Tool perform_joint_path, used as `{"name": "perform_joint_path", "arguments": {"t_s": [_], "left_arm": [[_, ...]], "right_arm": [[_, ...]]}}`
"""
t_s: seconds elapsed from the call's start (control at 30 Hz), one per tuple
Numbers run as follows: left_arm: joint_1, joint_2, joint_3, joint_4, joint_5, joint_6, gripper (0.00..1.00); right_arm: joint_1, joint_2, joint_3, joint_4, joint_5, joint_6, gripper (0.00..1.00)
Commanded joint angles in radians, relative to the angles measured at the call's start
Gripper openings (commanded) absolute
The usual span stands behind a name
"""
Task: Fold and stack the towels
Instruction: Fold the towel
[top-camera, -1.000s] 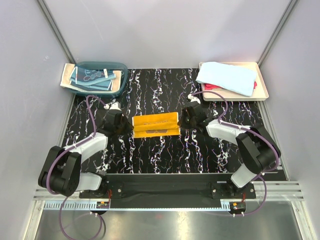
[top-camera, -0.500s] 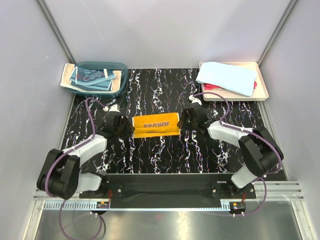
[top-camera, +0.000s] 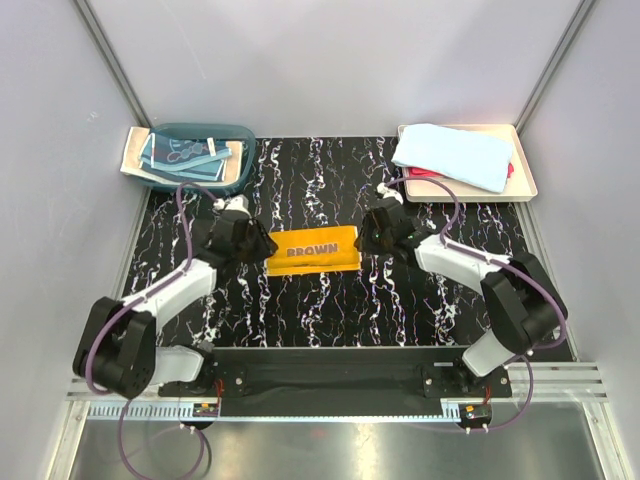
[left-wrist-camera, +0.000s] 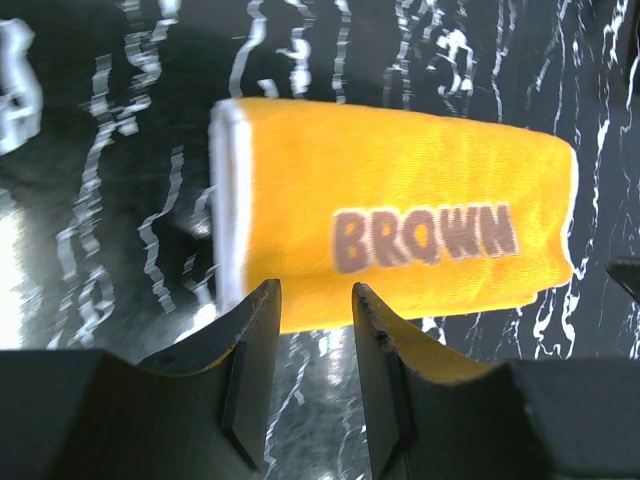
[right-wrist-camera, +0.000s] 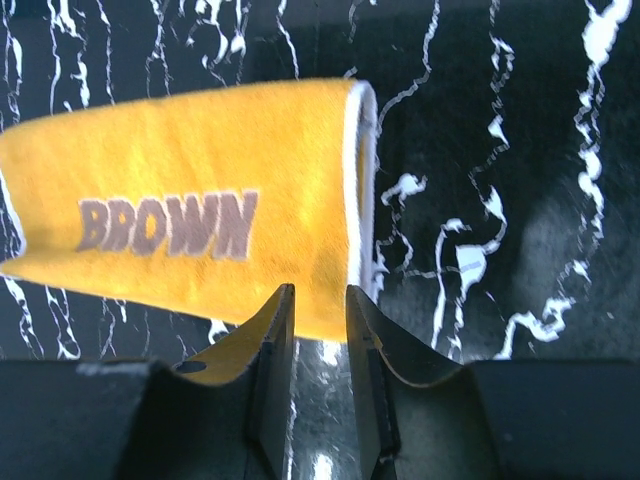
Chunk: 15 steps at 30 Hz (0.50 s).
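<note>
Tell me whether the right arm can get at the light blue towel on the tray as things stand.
Probably yes. The light blue towel lies uncovered on top in the tray, on the right arm's side; the right gripper is open and empty, and nothing stands between them.

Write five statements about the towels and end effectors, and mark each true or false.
1. The yellow towel lies folded, with BROWN facing up. True.
2. The basin holds blue towels. True.
3. The light blue towel lies in the basin. False: it lies on the tray, over a red towel.
4. The left end effector clamps the yellow towel. False: its fingers stand apart with nothing between them.
5. Both end effectors sit at the yellow towel's left end. False: the right end effector is at its right end.
</note>
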Motion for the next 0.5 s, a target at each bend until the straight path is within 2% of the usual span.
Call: {"name": "perform_joint_path", "arguments": {"t_s": [0.0,0.17,0.47], "left_arm": [[-0.035,0.086,0.074,0.025,0.018,0.022,0.38],[-0.047,0.183,0.033,0.054,-0.002,-0.006,0.37],[-0.049,0.209,-0.031,0.075,-0.051,-0.04,0.35]], "right_arm": [[0.007,0.057,0.075,-0.018,0.009,0.003,0.34],[0.01,0.099,0.041,0.005,-0.005,0.02,0.34],[0.021,0.105,-0.06,0.057,-0.009,0.055,0.33]]}}
